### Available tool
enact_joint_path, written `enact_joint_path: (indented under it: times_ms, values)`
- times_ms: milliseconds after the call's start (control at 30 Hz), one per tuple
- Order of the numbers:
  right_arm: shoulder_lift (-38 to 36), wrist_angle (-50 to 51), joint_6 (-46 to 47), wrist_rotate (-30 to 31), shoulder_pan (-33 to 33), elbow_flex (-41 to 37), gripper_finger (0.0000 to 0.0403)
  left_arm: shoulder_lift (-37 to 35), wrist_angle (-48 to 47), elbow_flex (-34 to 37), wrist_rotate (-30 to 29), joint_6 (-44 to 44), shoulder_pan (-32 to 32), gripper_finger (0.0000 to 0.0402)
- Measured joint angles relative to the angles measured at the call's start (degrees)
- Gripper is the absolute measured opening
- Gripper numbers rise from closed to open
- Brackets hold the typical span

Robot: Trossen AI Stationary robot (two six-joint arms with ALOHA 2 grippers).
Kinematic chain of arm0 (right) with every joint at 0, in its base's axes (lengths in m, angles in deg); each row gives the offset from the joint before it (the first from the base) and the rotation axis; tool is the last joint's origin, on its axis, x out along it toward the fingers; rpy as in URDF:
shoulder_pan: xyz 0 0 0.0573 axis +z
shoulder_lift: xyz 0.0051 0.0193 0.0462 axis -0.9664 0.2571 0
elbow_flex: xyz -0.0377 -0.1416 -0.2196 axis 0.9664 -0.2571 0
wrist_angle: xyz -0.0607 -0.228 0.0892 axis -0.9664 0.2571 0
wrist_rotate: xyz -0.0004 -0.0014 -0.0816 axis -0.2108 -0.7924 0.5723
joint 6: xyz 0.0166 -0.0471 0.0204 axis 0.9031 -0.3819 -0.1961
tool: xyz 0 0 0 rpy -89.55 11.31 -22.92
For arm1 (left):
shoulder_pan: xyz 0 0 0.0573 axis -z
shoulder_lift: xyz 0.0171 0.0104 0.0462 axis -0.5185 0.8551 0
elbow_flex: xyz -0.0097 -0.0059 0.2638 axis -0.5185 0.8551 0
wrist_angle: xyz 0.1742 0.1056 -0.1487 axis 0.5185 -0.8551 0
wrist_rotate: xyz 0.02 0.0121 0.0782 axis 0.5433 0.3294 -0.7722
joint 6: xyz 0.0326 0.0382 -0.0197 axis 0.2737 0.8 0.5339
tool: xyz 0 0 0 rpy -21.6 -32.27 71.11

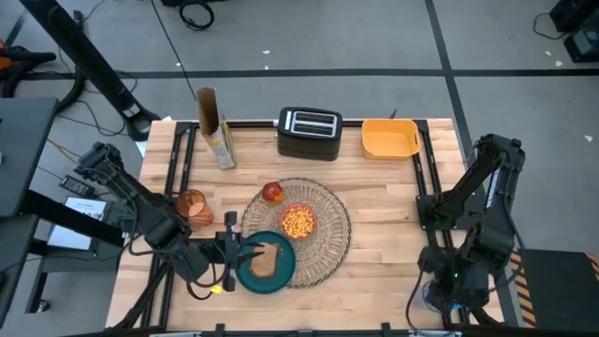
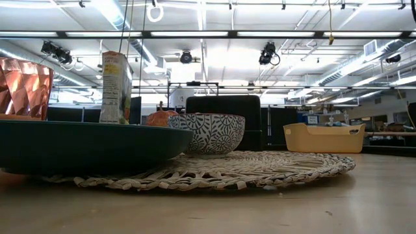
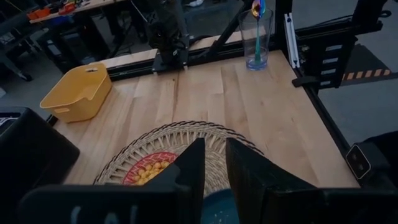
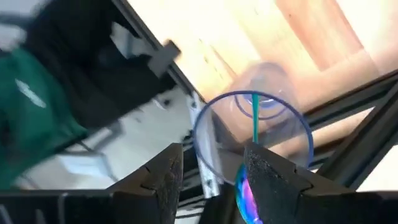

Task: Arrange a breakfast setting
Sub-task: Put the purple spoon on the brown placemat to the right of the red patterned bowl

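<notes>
Setting, partly laid: placemat (image 1: 323, 245) bears bowl (image 1: 299, 221), apple (image 1: 272, 193), near-left plate (image 1: 278, 277) with toast (image 1: 265, 261); cup (image 1: 195, 208) left; spoon (image 4: 254, 118) still in right-corner glass (image 4: 261, 134), my right gripper (image 4: 210, 174) parted above; left gripper (image 1: 231, 255) released.

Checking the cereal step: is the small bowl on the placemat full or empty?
Filled: the bowl on the placemat holds yellow-orange pieces, seen from above.

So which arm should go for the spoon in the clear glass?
Right. The right gripper hangs open directly over the glass holding the spoon; the left gripper is across the table at the teal plate.
</notes>
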Motion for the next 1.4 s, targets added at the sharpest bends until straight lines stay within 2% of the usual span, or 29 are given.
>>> enact_joint_path:
  times_ms: [200,367,500,567,667,733,933,1100,1400]
  values:
    - [8.3,1.5,-10.0,-4.2,0.0,6.8,0.0167,0.0,-0.9,0.0,0.0,0.6,-0.5,0.0073]
    - [14.0,11.2,-18.3,0.1,0.3,18.8,0.0162,0.0,-0.6,0.0,0.0,0.1,-2.3,0.0073]
    - [18.8,18.2,-22.0,2.7,2.9,23.9,0.0162,0.0,-0.6,0.0,0.0,-0.4,-4.3,0.0073]
    - [20.6,21.4,-20.8,1.1,4.3,24.2,0.0162,0.0,-0.6,0.0,0.0,-0.4,-5.5,0.0073]
    - [22.7,24.9,-18.7,-5.9,5.5,24.2,0.0168,0.0,-0.7,0.0,0.0,-0.2,-7.2,0.0073]
    - [23.6,25.8,-17.0,-8.2,6.0,24.2,0.0177,0.0,-1.2,0.0,0.0,-0.2,-8.1,0.0073]
    - [24.5,21.9,-14.8,-8.2,6.3,24.2,0.0221,0.0,-1.8,0.0,1.8,1.4,-10.0,0.0073]
    - [25.0,22.2,-17.3,-6.6,7.1,24.1,0.0254,0.0,-1.7,0.0,2.0,1.9,-10.8,0.0073]
    - [25.1,20.7,-18.6,-9.4,7.5,19.5,0.0250,0.0,-1.7,0.0,2.0,2.0,-10.8,0.0073]
